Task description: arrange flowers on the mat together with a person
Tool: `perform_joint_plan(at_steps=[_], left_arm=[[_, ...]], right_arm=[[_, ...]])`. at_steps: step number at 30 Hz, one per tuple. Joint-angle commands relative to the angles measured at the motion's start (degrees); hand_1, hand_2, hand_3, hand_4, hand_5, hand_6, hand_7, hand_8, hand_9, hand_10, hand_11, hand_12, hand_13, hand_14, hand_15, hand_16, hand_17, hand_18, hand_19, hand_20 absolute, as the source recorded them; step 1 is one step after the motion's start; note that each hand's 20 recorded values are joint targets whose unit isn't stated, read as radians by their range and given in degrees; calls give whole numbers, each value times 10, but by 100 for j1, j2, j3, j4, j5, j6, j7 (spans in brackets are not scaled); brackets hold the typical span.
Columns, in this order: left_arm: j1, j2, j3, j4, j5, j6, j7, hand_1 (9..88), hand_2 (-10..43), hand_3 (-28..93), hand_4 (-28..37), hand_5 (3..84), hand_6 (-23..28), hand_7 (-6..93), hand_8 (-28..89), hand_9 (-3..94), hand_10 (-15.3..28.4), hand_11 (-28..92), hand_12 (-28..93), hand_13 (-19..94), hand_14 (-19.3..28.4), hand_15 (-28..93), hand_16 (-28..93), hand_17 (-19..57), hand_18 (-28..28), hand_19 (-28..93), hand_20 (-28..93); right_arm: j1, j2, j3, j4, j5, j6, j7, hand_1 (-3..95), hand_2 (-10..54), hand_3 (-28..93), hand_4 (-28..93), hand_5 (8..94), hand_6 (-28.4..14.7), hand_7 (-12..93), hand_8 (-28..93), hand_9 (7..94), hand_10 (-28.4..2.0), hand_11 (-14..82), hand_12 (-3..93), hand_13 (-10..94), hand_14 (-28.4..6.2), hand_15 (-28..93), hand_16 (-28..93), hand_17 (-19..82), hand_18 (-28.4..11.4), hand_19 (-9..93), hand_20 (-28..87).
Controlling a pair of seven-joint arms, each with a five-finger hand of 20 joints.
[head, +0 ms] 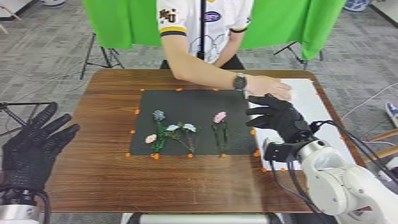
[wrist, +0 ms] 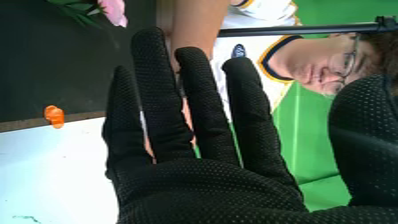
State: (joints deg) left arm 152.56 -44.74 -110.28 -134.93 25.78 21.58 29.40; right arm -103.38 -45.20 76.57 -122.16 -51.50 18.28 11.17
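While a brown wooden table (head: 98,175) occupies the frame's centre, a black rectangular mat (head: 191,100) upon it bears green-stemmed pink and blue flowers (head: 219,117), with a white rectangular sheet (head: 306,100) to the right. Both black-gloved hands, left hand (head: 34,147) at far left and right hand (head: 282,120) right of centre, are open. Green cloth (head: 115,25) hangs above grey flooring (head: 44,55), top.

The head view looks down and ahead at the mat (head: 200,112) from high up. The right wrist view looks from close beside the mat, toward the green cloth (head: 115,25) past it. Both see a pink flower (head: 219,117).
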Motion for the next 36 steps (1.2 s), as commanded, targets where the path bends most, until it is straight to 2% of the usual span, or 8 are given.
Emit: perform_joint_plan(at_steps=[1,4,7,13,15,24,30,36], left_arm=[[107,69,20,-6,-45,5,86,203,66,757,-250,321,48,88,-80,304,148,175,123,207,216,430,-36,-91,190,392,175],[89,9,18,-11,-7,-7,47,203,67,757,-250,321,48,88,-79,304,149,175,123,207,217,434,-38,-91,190,393,175],[118,73,13,-11,-71,26,109,204,67,757,-249,321,49,88,-79,304,149,176,124,207,217,436,-39,-91,190,393,175],[7,-79,18,-2,61,-42,-56,204,68,756,-250,321,49,87,-79,305,150,177,124,207,218,437,-42,-91,190,393,175],[51,26,23,1,-46,23,61,205,67,756,-250,321,50,87,-79,305,150,177,124,207,218,437,-42,-91,190,393,175],[157,169,22,-9,-175,83,228,204,67,758,-249,321,49,88,-79,305,150,178,124,207,218,438,-42,-90,189,394,175],[118,93,5,-16,-109,67,134,204,67,759,-249,322,50,89,-79,305,150,177,124,208,218,439,-42,-90,189,394,175],[148,141,30,-18,-143,83,217,205,67,758,-248,321,50,89,-80,305,150,177,123,208,218,439,-43,-90,189,394,175]], right_arm=[[9,36,-34,-41,-13,-64,-51,180,56,728,-251,510,-9,126,-115,550,-170,140,145,481,-202,479,109,98,-273,580,128],[6,59,-29,-45,-12,-66,-60,181,57,727,-252,510,-9,126,-115,551,-169,140,145,481,-202,479,109,98,-273,580,128],[1,27,-7,-39,-12,-85,-47,181,58,726,-252,511,-8,127,-115,551,-169,140,145,481,-202,480,109,98,-273,579,128],[47,7,-40,-30,-53,-83,-29,181,58,725,-252,511,-8,127,-115,551,-169,139,145,481,-202,479,108,98,-273,580,128],[59,-7,-35,-22,-45,-94,-28,180,58,726,-252,511,-8,127,-115,551,-169,139,144,481,-202,479,108,98,-273,579,128],[74,-9,-50,-17,-65,-99,-15,178,58,729,-252,512,-7,127,-116,552,-169,140,145,481,-202,480,108,97,-274,579,128],[78,-33,-55,-7,-60,-103,12,179,59,727,-252,513,-7,128,-116,552,-168,140,144,481,-202,480,109,97,-273,578,128],[64,-37,-44,-20,-66,-109,-6,179,59,727,-253,513,-7,128,-116,553,-169,140,144,481,-203,479,108,97,-272,577,128]])
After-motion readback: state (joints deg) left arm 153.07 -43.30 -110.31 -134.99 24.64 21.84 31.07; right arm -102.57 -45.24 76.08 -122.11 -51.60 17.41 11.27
